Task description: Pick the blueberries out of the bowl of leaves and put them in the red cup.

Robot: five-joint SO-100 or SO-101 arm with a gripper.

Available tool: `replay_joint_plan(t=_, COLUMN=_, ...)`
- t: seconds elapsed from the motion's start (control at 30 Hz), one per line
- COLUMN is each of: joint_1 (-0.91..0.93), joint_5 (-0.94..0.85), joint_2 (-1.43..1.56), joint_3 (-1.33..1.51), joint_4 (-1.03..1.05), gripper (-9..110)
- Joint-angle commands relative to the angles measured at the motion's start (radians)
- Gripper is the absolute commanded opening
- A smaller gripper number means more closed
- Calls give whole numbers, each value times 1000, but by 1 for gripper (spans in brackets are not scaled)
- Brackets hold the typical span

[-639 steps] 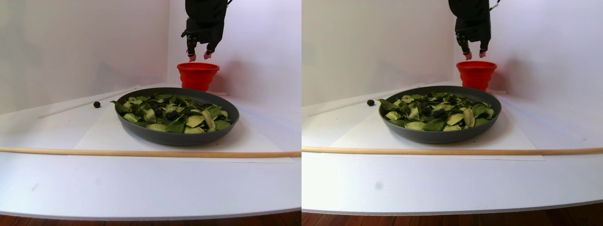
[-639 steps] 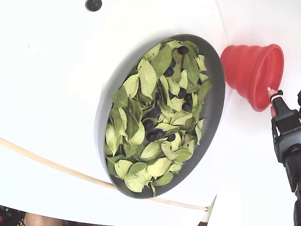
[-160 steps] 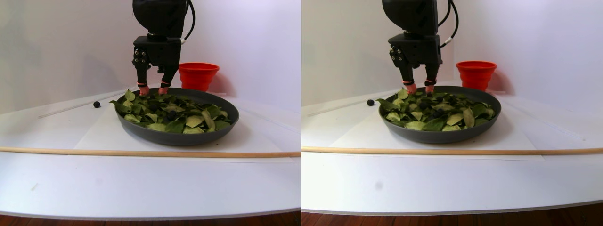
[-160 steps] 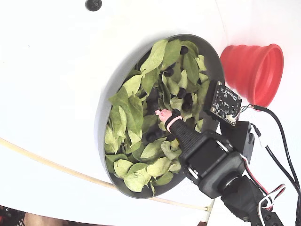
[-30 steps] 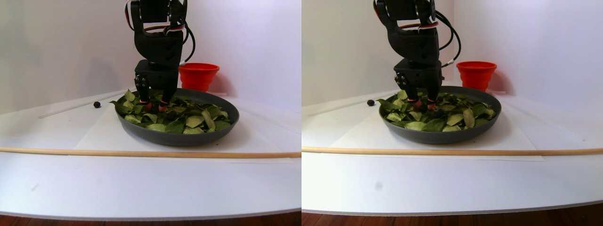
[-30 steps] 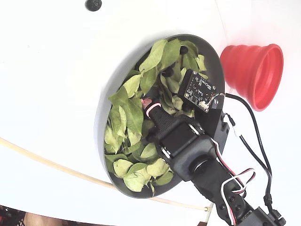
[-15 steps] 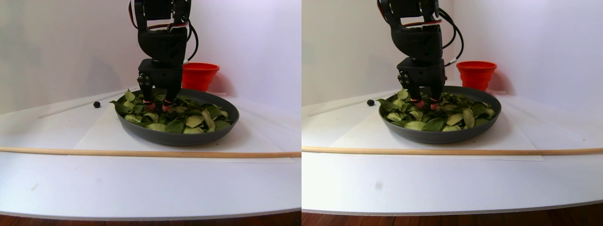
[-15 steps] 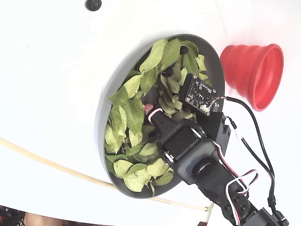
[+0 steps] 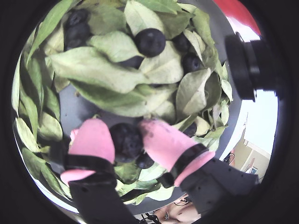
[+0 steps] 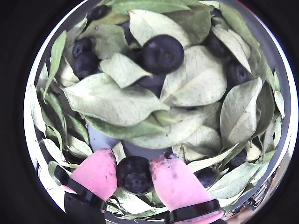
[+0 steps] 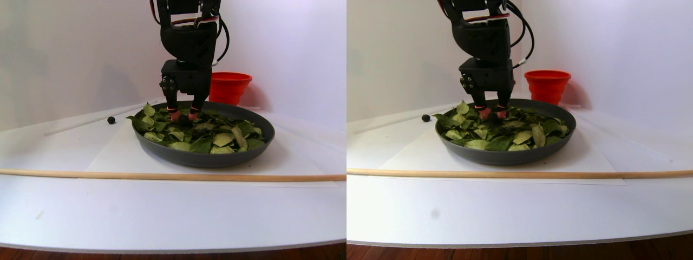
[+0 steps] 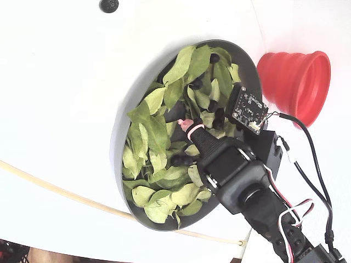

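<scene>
blueberry (image 10: 134,174) gripped between the two pink fingertips (image 10: 98,171) of the tool (image 9: 125,142), shown in both wrist views; the tool is closed narrowly on this single berry, just above the leaves (image 10: 112,102). by judgement, one pick is in hand and its carry to the red cup (image 12: 299,85) is not yet done. several more blueberries (image 10: 162,53) are seen lying among the leaves, some half covered, so most of the sorting is judged to remain; the cup's contents cannot be seen. one stray dark berry (image 11: 111,120) is seen on the counter (image 11: 162,211) beside the bowl of leaves (image 12: 249,118), outside it. the red cup stands just beyond the bowl's far rim in the stereo pair view, near it but apart. open room is shown above the bowl and cup; a lift clear of the bowl's rim and the cup's lip is judged necessary. a wooden rod (image 11: 162,175) lies across the counter in front, well apart from the path.
</scene>
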Motion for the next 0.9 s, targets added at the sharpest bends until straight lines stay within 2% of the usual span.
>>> replay_joint_plan(t=0.0, joint_1=26, joint_5=-11, joint_2=121, joint_3=-34, joint_4=8, gripper=12)
replay_joint_plan(t=0.87, joint_1=100, joint_5=-77, joint_2=236, joint_3=-60, joint_4=60, gripper=12)
